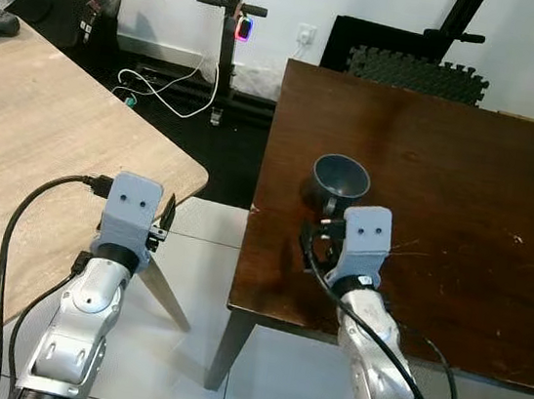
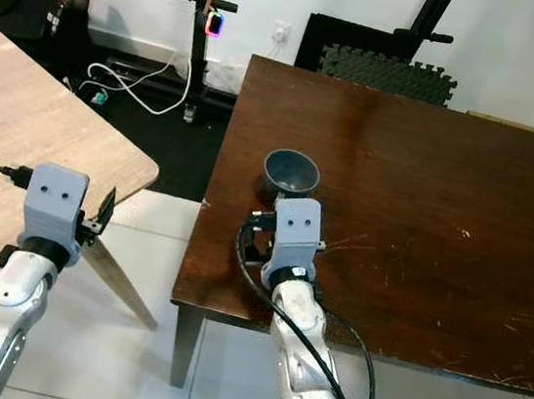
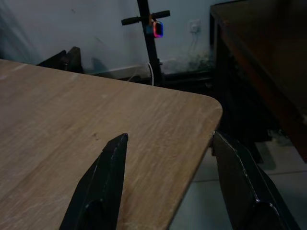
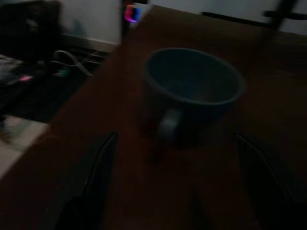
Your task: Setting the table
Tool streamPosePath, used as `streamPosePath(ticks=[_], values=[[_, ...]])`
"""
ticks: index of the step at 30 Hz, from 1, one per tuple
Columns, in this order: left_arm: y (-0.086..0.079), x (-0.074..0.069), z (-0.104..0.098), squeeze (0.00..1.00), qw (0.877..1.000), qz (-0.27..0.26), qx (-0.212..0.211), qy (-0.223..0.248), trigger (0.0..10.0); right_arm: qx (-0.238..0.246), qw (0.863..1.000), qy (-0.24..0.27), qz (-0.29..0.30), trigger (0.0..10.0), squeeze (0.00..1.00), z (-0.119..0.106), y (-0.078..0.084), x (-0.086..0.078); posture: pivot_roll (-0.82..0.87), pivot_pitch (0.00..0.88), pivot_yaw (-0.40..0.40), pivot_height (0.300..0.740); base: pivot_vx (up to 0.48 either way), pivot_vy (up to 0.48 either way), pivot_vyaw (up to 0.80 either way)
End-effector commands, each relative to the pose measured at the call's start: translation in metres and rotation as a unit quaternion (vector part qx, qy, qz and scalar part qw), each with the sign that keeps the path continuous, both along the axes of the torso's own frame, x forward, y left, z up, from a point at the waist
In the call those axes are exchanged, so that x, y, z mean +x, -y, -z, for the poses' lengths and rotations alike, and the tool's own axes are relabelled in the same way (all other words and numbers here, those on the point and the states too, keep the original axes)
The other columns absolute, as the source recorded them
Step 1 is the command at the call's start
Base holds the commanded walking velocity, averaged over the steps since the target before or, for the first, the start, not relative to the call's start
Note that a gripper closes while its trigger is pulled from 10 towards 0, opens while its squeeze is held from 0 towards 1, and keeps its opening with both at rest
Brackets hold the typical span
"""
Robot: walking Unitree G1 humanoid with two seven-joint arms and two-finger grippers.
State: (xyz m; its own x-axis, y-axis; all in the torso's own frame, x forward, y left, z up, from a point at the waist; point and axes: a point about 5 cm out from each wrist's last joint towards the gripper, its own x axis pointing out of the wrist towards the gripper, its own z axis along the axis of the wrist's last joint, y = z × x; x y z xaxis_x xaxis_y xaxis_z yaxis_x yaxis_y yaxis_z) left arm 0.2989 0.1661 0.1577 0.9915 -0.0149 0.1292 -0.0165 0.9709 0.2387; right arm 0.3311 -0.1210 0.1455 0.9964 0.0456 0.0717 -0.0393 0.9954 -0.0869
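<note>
A blue-grey cup [image 1: 341, 178] stands upright near the left edge of the dark brown table [image 1: 468, 167], its handle turned toward me. My right gripper [image 4: 175, 139] hovers just short of the cup [image 4: 192, 91], open, with one finger out to each side and nothing between them. The right wrist housing [image 1: 365, 234] hides the fingers from the head camera. My left gripper [image 3: 170, 136] is open over the rounded corner of the light wooden table [image 3: 72, 120], holding nothing.
A gap of white tiled floor [image 1: 201, 250] separates the two tables. Against the far wall are a black stand with a red-blue light [image 1: 243, 27], white cables on the floor [image 1: 167, 98] and black foam mats [image 1: 416, 74]. The dark table's right part is bare.
</note>
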Motion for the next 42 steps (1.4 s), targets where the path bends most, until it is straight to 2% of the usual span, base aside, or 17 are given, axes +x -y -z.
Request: streamPosePath(ticks=[1,5,8,9,11,12,19,20,26,27,28,29,30,31,34,35,42], values=[[0.001,0.000,0.004,0.00,1.000,-0.001,0.002,-0.010,10.0,-0.004,1.000,-0.020,0.021,10.0,0.00,0.009,0.006,0.001,0.02,0.142,-0.001,0.740,0.000,0.000,0.00],[0.002,0.004,0.001,0.00,1.000,-0.001,0.002,-0.006,10.0,-0.009,0.999,-0.027,0.025,10.0,0.00,0.008,-0.001,0.014,0.02,0.140,0.002,0.740,0.000,0.000,0.00],[0.005,0.004,0.000,0.00,1.000,0.001,0.003,-0.003,10.0,0.012,0.997,-0.040,0.071,10.0,0.00,0.007,0.005,0.022,0.03,0.140,-0.006,0.740,0.000,0.000,0.00],[0.005,0.004,0.000,0.00,1.000,0.001,0.003,-0.002,10.0,0.007,0.997,-0.029,0.071,10.0,0.65,0.001,0.006,0.024,0.03,0.140,-0.006,0.740,0.000,0.000,0.00],[0.005,0.003,-0.001,0.00,1.000,0.001,0.002,-0.002,10.0,0.000,0.997,-0.016,0.069,10.0,0.65,-0.004,0.007,0.025,0.03,0.140,-0.006,0.740,0.000,0.000,0.00],[0.004,0.002,0.000,0.00,1.000,-0.001,0.001,-0.002,10.0,-0.002,0.998,-0.009,0.065,10.0,1.00,-0.008,0.008,0.025,0.03,0.143,-0.013,0.740,0.000,0.000,0.00],[0.006,0.000,0.005,0.00,1.000,-0.004,-0.003,-0.008,10.0,0.009,0.998,-0.027,0.059,10.0,1.00,-0.003,0.009,0.027,0.02,0.144,-0.019,0.740,0.000,0.000,0.00],[0.007,0.001,0.005,0.00,1.000,-0.002,-0.004,-0.008,10.0,0.037,0.996,-0.047,0.063,10.0,0.00,0.003,0.009,0.028,0.02,0.144,-0.019,0.740,0.000,0.000,0.00],[0.009,0.002,0.004,0.00,1.000,0.002,-0.004,-0.006,10.0,0.108,0.988,-0.082,0.070,10.0,0.00,0.010,0.004,0.030,0.02,0.148,-0.019,0.740,0.000,0.000,0.00],[0.010,0.002,0.004,0.00,1.000,0.002,-0.004,-0.006,10.0,0.090,0.991,-0.068,0.069,10.0,0.00,0.007,0.004,0.030,0.02,0.148,-0.020,0.740,0.000,0.000,0.00],[0.010,0.002,0.004,0.00,1.000,0.002,-0.003,-0.006,10.0,0.027,0.997,-0.023,0.062,10.0,0.00,-0.003,0.003,0.029,0.02,0.150,-0.020,0.740,0.000,0.000,0.00],[0.009,0.001,0.004,0.00,1.000,0.002,-0.003,-0.006,10.0,-0.028,0.998,0.024,0.047,10.0,0.00,-0.012,0.000,0.027,0.02,0.151,-0.021,0.740,0.000,0.000,0.00],[0.009,0.001,0.004,0.00,1.000,0.002,-0.003,-0.006,10.0,-0.028,0.998,0.024,0.047,10.0,0.00,-0.012,0.000,0.027,0.02,0.151,-0.021,0.740,0.000,0.000,0.00],[0.009,0.001,0.004,0.00,1.000,0.002,-0.003,-0.006,10.0,-0.087,0.993,0.072,0.026,10.0,0.00,-0.020,-0.006,0.023,0.02,0.151,-0.021,0.740,0.000,0.000,0.00],[0.010,0.000,0.006,0.00,1.000,0.002,-0.004,-0.009,10.0,-0.107,0.991,0.075,-0.011,10.0,0.00,-0.016,-0.016,0.017,0.01,0.154,-0.023,0.740,0.000,0.000,0.00],[0.011,0.000,0.007,0.00,1.000,0.002,-0.004,-0.010,10.0,-0.087,0.994,0.057,-0.014,10.0,0.00,-0.011,-0.017,0.017,0.01,0.154,-0.023,0.740,0.000,0.000,0.00],[0.013,0.001,0.006,0.00,1.000,0.004,-0.007,-0.008,10.0,-0.100,0.993,0.056,-0.024,10.0,0.00,-0.005,-0.023,0.017,0.01,0.158,-0.028,0.740,0.000,0.000,0.00]])
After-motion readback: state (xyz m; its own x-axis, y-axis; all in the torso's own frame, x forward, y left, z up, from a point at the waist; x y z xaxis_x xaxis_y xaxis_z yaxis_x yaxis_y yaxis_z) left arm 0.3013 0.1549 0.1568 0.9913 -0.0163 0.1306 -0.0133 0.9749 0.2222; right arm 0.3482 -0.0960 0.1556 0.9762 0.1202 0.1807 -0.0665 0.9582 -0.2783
